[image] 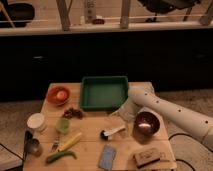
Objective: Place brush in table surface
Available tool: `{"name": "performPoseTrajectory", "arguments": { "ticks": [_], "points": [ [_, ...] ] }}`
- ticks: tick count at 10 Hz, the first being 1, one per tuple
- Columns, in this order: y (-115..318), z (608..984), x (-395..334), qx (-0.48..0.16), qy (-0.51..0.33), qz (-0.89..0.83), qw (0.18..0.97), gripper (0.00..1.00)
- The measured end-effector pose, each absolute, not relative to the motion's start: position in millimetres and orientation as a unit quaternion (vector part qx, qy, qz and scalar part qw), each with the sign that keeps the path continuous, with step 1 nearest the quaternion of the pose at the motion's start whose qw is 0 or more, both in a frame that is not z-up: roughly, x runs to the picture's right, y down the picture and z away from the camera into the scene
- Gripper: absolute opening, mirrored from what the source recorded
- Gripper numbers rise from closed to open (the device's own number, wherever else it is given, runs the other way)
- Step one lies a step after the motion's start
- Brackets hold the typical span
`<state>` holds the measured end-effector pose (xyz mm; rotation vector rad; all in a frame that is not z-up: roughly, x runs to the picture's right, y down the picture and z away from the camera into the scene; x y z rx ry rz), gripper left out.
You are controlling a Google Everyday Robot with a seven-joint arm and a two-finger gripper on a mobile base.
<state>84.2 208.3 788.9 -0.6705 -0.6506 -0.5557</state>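
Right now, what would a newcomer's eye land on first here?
The white robot arm stretches in from the right, its gripper at the front right corner of the green rectangular tray. Just below, the small brush with white handle and dark round head lies on the light tan wooden tabletop, beside a dark shiny bowl.

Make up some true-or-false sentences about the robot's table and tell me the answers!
1. The brush lies flat on the table surface. True.
2. The green tray sits behind the brush, farther from the camera. True.
3. The gripper is at the table's left edge in the picture. False: the gripper is right of the middle, between the tray and the brush.
4. The shiny bowl sits to the left of the brush in the picture. False: the shiny bowl is to the right of the brush.
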Motion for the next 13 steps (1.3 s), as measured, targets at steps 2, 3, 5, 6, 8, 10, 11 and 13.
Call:
{"name": "performPoseTrajectory", "arguments": {
  "ticks": [2, 3, 5, 6, 8, 10, 11, 13],
  "points": [
    [208, 789, 87, -0.319, -0.315, -0.267, 0.854, 0.8],
    [207, 789, 88, -0.317, -0.318, -0.269, 0.852, 0.8],
    [204, 791, 88, -0.318, -0.321, -0.274, 0.849, 0.8],
    [200, 791, 89, -0.321, -0.321, -0.276, 0.847, 0.8],
    [195, 791, 92, -0.325, -0.318, -0.275, 0.847, 0.8],
    [189, 792, 90, -0.33, -0.318, -0.277, 0.844, 0.8],
    [188, 793, 89, -0.331, -0.319, -0.277, 0.844, 0.8],
    [186, 795, 90, -0.336, -0.321, -0.275, 0.841, 0.8]
  ]
}}
